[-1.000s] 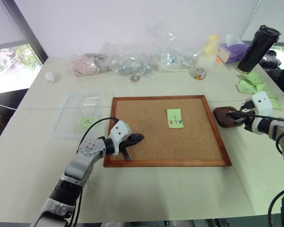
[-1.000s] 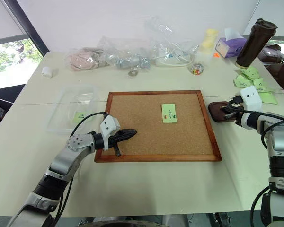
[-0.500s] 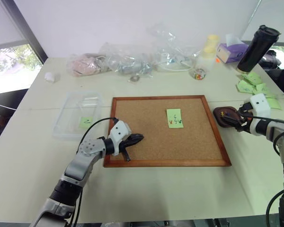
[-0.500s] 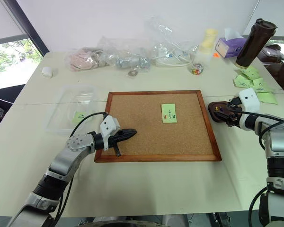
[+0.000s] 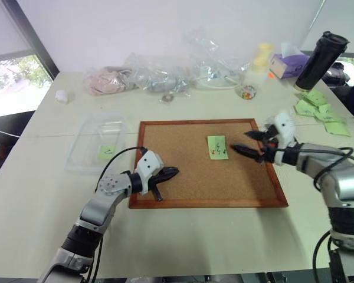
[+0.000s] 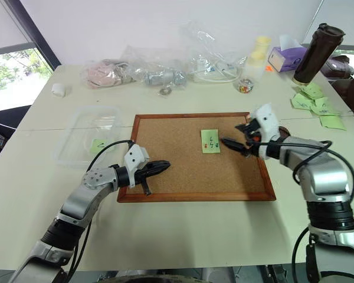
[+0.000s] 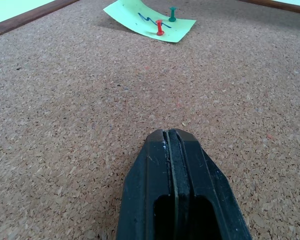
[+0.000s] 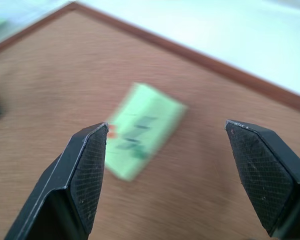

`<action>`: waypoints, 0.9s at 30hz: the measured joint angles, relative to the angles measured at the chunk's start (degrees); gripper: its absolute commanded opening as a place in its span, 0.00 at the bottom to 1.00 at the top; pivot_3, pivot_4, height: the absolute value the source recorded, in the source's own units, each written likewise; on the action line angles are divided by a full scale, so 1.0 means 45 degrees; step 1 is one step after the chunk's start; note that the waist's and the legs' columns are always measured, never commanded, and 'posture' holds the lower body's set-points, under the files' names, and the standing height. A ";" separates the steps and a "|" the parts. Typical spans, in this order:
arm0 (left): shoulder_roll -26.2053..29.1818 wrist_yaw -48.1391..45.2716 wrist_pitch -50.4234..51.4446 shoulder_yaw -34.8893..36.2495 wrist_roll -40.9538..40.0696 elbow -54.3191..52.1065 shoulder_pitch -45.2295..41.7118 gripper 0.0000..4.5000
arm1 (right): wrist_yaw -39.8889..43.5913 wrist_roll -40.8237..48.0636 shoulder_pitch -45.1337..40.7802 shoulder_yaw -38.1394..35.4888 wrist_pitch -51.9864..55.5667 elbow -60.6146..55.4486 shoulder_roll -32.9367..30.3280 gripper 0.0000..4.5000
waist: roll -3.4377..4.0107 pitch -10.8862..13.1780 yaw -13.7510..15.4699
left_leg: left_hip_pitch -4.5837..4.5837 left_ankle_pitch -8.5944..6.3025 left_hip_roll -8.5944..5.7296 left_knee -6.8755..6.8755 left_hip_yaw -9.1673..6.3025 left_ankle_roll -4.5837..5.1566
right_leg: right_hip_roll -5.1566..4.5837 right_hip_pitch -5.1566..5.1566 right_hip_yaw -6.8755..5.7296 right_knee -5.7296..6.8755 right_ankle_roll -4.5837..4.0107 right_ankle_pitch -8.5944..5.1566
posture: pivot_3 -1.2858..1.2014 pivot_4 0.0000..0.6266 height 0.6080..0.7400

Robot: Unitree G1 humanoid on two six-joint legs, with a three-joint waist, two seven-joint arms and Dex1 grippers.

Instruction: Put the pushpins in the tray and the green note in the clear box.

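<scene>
The green note (image 5: 218,147) lies on the corkboard (image 5: 206,203). A red pushpin (image 7: 160,27) and a green pushpin (image 7: 172,14) stick in it. My right gripper (image 5: 243,142) hovers open just right of the note, its fingers (image 8: 90,165) pointing at it with nothing between them. At the board's front left corner my left gripper (image 5: 172,171) rests shut and empty, its fingertips (image 7: 170,137) on the cork. The clear box (image 5: 82,159) sits left of the board with another green note (image 5: 106,152) inside. The tray is hidden behind my right hand.
Clear plastic bags (image 5: 159,76) lie along the table's far side. A small jar (image 5: 248,91), a purple tissue box (image 5: 286,63) and a black tumbler (image 5: 321,59) stand at the back right. A bunch of green notes (image 5: 315,106) lies there too.
My right gripper opened at the tray, then swung left over the corkboard's right edge to just beside the green note. The left arm has not moved.
</scene>
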 measured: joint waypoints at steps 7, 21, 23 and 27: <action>0.0017 0.0029 0.0017 0.0005 0.0003 -0.0068 0.0052 0.00 | -0.0276 -0.0609 0.0161 0.0884 -0.0656 0.0649 0.0492 0.85 | 0.0000 0.0000 -0.0019 | 0.0001 0.0000 -0.0001 -0.0001 0.0000 0.0000 | 0.0000 -0.0003 0.0000 0.0002 0.0000 0.0000 | 0.52 0.24 1.00; 0.0030 0.0141 0.0037 0.0014 0.0010 -0.0190 0.0158 0.00 | -0.0371 -0.1281 -0.0083 0.1495 -0.1601 0.1969 0.0989 0.55 | 0.0000 0.0000 -0.0033 | 0.0002 0.0000 -0.0001 -0.0004 -0.0001 0.0000 | 0.0001 -0.0006 -0.0001 0.0001 0.0000 0.0000 | 0.52 0.24 1.00; 0.0030 0.0159 0.0038 0.0014 0.0010 -0.0204 0.0174 0.00 | -0.0368 -0.1331 -0.0083 0.1495 -0.1629 0.2024 0.0990 0.55 | 0.0000 0.0000 -0.0038 | 0.0002 0.0000 -0.0001 -0.0004 -0.0001 0.0000 | 0.0001 -0.0006 0.0000 0.0001 0.0000 0.0000 | 0.52 0.24 1.00; 0.0031 0.0208 0.0040 0.0014 0.0012 -0.0240 0.0208 0.00 | -0.0384 -0.1381 -0.0154 0.1496 -0.1744 0.2166 0.1093 0.49 | 0.0000 0.0000 -0.0042 | 0.0003 0.0000 -0.0001 -0.0004 0.0000 0.0000 | 0.0002 -0.0006 -0.0001 0.0001 0.0000 0.0000 | 0.52 0.24 1.00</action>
